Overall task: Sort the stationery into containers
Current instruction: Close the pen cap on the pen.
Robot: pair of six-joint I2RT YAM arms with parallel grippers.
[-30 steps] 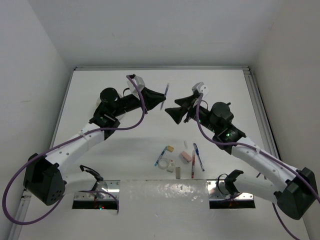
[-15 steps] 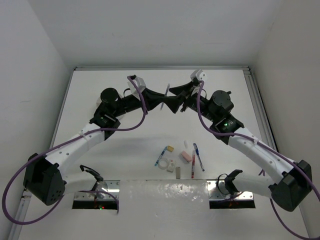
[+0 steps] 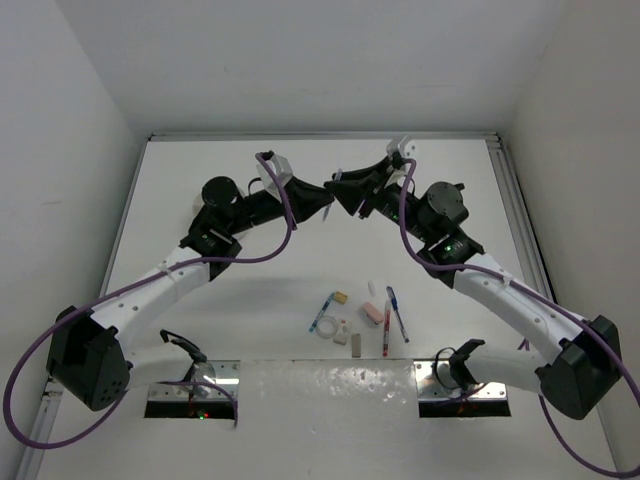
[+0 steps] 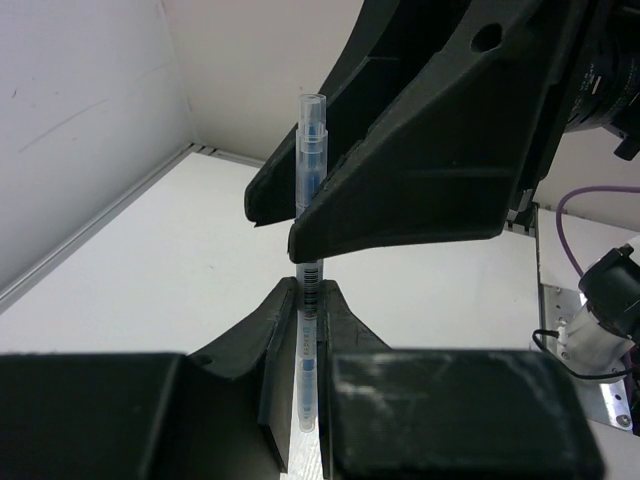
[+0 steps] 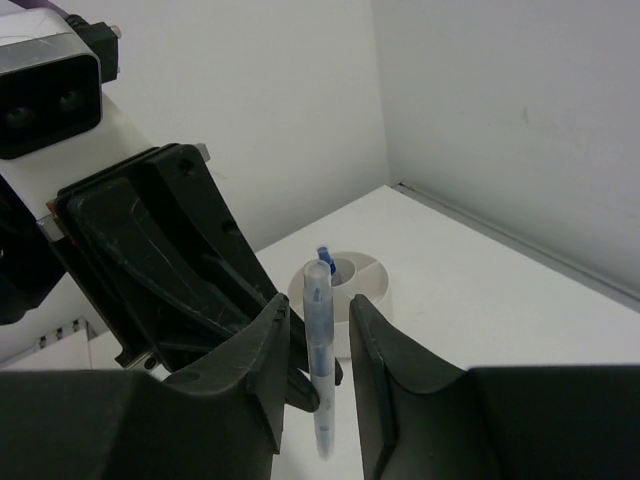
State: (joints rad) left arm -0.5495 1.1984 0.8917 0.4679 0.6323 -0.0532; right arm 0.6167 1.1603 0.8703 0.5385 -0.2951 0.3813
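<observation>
**Pen handover in mid-air; sorting barely begun**

My left hand (image 4: 308, 300) is clenched on the lower barrel of a slim, translucent blue pen (image 4: 311, 150), held upright above the counter (image 3: 250, 290). My right hand (image 5: 318, 308) brackets its upper barrel, jaws apart, not yet gripping. Behind, the round white divided tub (image 5: 372, 285), smooth-walled, holds one blue-topped item (image 5: 325, 262). Tape ring (image 3: 327, 329), tan block (image 3: 341, 297), erasers (image 3: 372, 312) and other pens (image 3: 399, 315) lie unsorted.

Left arm (image 3: 160, 285), right arm (image 3: 510, 310): white link shells, black round joint housings, black base blocks. Purple cable (image 3: 287, 215) looped along each arm. Green light (image 3: 451, 244) on right arm joint housing. Left gripper (image 4: 308, 330), right gripper (image 5: 315, 335): matte black, wedge-shaped fingers. White camera housings at wrists.
</observation>
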